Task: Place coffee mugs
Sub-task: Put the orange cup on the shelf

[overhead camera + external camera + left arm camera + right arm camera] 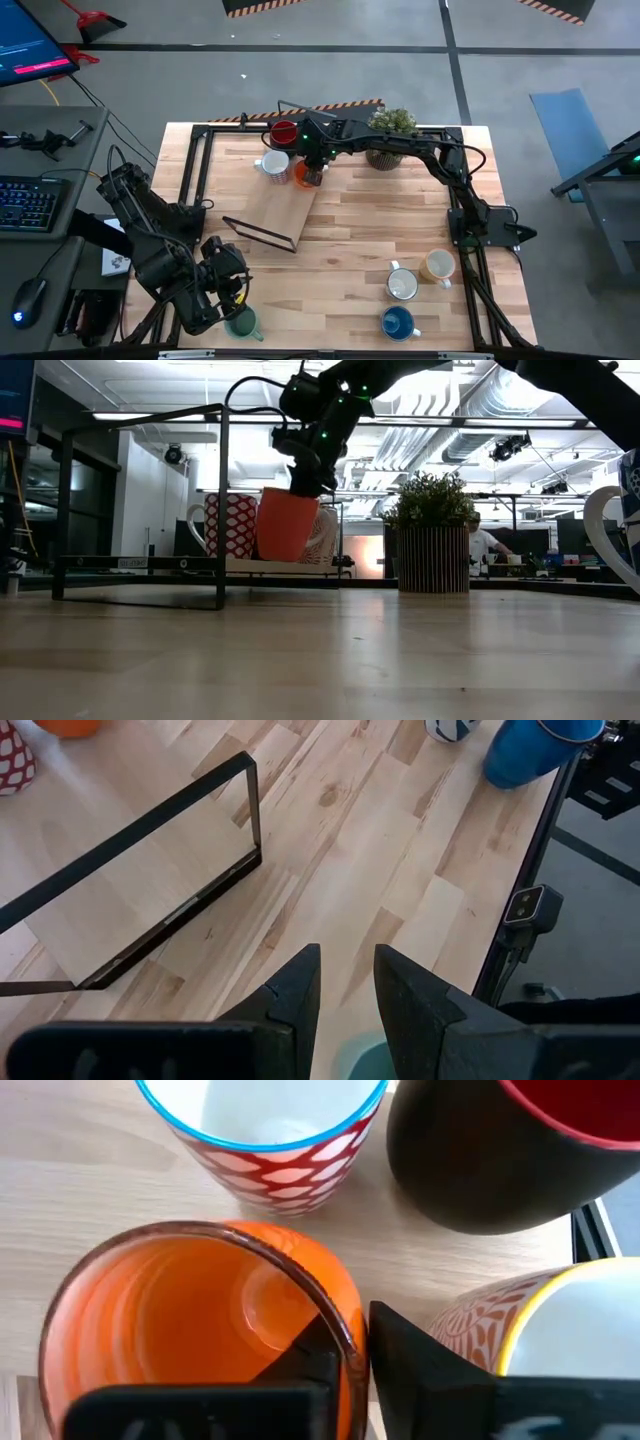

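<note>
My right gripper (313, 165) reaches to the table's far left part and is shut on the orange mug (190, 1330), also seen in the low view (285, 525). Around it stand a white mug with a red pattern (270, 1150), the dark red mug (500, 1150) and a yellow-rimmed white mug (540, 1340). My left gripper (345, 980) hangs open with a narrow gap at the near left corner, over the teal-green mug (243, 322). A white mug (402, 285), the tan mug (438, 265) and the blue mug (398, 322) stand upright at the near right. My right gripper holds the orange mug by its rim (345, 1315), one finger (310, 1355) inside the mug and the other (420, 1360) outside its wall. The fingers come from above, pointing down. The mug is slightly tilted in the low view; whether its base rests on the board I cannot tell.
A black metal frame (262, 232) stands on a wooden board (280, 205) left of the table's middle. A potted green plant (388, 135) sits at the far edge, right of the mug cluster. Bare wood lies across the table's middle (370, 230).
</note>
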Controlling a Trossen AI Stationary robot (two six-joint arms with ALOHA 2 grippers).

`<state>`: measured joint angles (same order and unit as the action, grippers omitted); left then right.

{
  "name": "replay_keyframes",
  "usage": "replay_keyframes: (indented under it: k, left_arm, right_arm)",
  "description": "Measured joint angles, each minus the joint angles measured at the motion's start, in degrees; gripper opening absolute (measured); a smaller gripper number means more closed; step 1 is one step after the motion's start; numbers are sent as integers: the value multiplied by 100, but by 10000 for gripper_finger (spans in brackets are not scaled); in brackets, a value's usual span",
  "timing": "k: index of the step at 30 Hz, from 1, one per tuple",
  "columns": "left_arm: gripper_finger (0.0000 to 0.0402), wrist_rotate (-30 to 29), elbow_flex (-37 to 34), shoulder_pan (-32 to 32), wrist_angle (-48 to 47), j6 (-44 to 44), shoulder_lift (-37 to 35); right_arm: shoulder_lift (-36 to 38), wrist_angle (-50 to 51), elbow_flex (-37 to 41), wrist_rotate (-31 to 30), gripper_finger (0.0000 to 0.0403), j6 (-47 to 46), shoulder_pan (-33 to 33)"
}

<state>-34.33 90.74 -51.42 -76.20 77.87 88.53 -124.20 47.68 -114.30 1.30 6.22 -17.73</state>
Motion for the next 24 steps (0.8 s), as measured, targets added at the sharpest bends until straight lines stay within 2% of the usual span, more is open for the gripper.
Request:
replay_keyframes:
  k: [4,9,24]
  left_arm:
    - [87,0,0,2,0,-1,0]
    - [87,2,0,2,0,-2,0]
    - [87,9,0,2,2,0,0]
  right_arm:
    - [4,12,-7,2,71,-35,0]
    - [4,9,-7,-198,92,-32,-2]
    - [11,-33,-7,-256,101,-21,-7]
